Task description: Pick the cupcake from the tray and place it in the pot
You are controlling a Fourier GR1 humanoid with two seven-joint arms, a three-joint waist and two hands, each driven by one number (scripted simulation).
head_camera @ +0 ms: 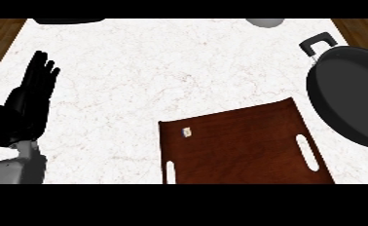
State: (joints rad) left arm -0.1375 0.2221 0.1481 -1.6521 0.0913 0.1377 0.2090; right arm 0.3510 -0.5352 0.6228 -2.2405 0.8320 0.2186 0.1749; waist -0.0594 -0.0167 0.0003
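Marble-patterned white tabletop fills most of the frame, smooth and faintly veined, with brown wood showing at the upper corners. Lower centre lies the dark reddish-brown wooden tray, flat, glossy, with slot handles cut at its left and right ends. At the right edge sits the round black pot, matte and dark inside, with a looped handle at its top.

At the left edge, the left robot hand rests with black fingers straight and raised, holding nothing; the right robot hand is out of view.

The cupcake is out of view; the tiny pale speck near the tray's upper-left corner is a mark on the tray. The cupcake may slip from a grasp or be knocked off the tray, and the pot is well apart.
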